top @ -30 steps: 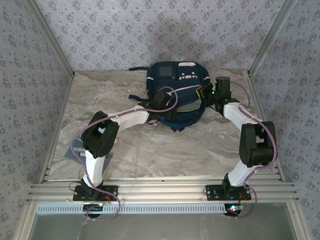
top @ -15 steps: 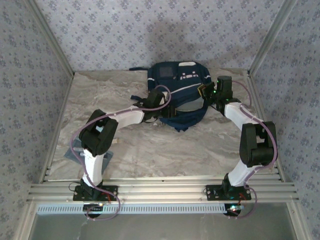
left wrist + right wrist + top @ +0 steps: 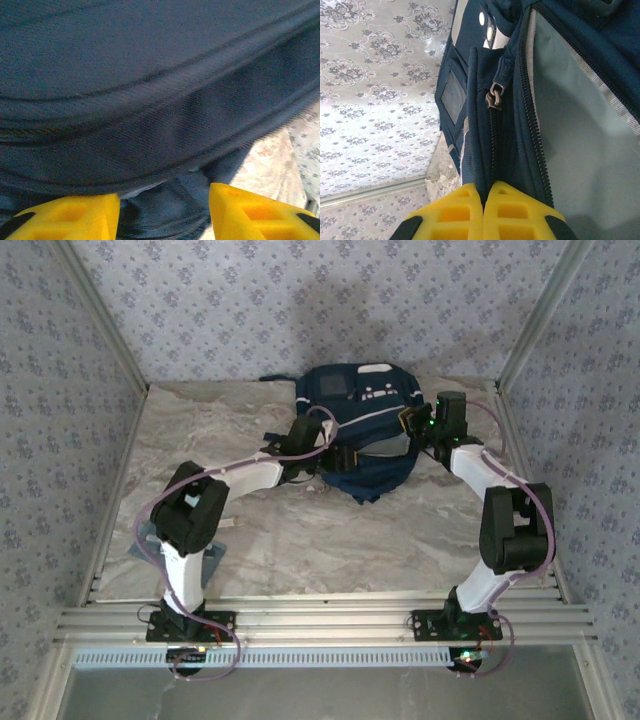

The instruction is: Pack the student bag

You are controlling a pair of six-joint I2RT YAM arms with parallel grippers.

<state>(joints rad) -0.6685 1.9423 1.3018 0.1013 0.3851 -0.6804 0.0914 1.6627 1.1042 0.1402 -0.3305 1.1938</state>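
Left arm point(image 3: 250, 475) shifted left, left tool point(image 3: 165, 202) spread on student bag point(image 3: 355, 390); right tool point(image 3: 483, 195) pinches its edge.

Room is left inside the gaping student bag point(image 3: 570, 140). Approach is crowded by the left arm point(image 3: 255, 472) and right arm point(image 3: 480, 465).

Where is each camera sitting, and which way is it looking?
Top camera: high above and behind the arm bases, looking down at the grey marbled table and the navy-blue fabric backpack; both arms show whole.
Left wrist camera: on the left arm, facing the backpack's dark fabric close up; the left gripper shows, yellow fingers apart.
Right wrist camera: on the right arm, facing the backpack's open zip and pale lining; the right gripper shows, shut on its edge.
Shared: all three see the backpack.
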